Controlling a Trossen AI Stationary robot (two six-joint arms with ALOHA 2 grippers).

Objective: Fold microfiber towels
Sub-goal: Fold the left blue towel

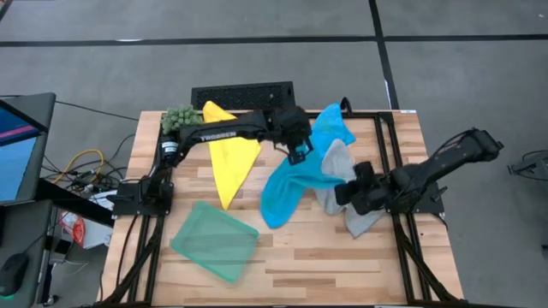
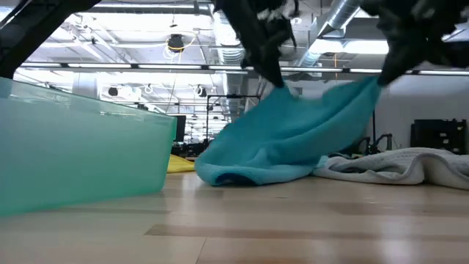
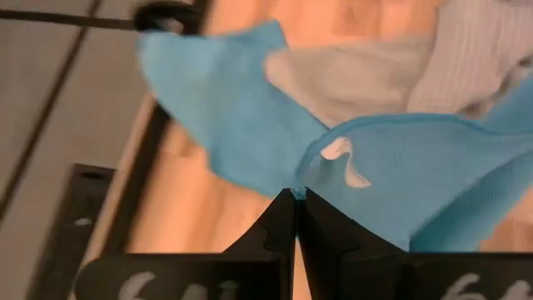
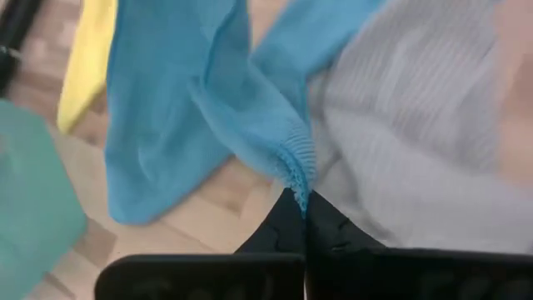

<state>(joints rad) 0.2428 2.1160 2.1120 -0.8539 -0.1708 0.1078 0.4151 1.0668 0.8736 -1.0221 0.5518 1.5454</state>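
A bright blue towel (image 1: 287, 192) hangs between my two grippers, its lower part on the table. My left gripper (image 1: 297, 154) is shut on one corner, my right gripper (image 1: 347, 184) is shut on another. A second bright blue towel (image 1: 332, 127) lies at the far side, partly under a light grey towel (image 1: 342, 188). The yellow towel (image 1: 229, 158) lies flat left of centre. The teal green plastic bin sits at the near left. My left gripper pinches a corner of the blue towel's edge (image 3: 301, 185) between its two fingers, held above the table. The cloth hangs below it. My right gripper pinches another corner, at the hemmed edge (image 4: 298, 179), between its two fingers. The cloth sags between the two holds (image 2: 308, 121), and its lower end (image 2: 234, 172) rests on the table.
A small fuzzy green plant ball (image 1: 178, 117) sits at the far left corner beside a black perforated tray (image 1: 242, 92). Black frame rails (image 1: 390, 154) run along the table's sides. Bare wood lies at the near middle and right (image 1: 342, 265).
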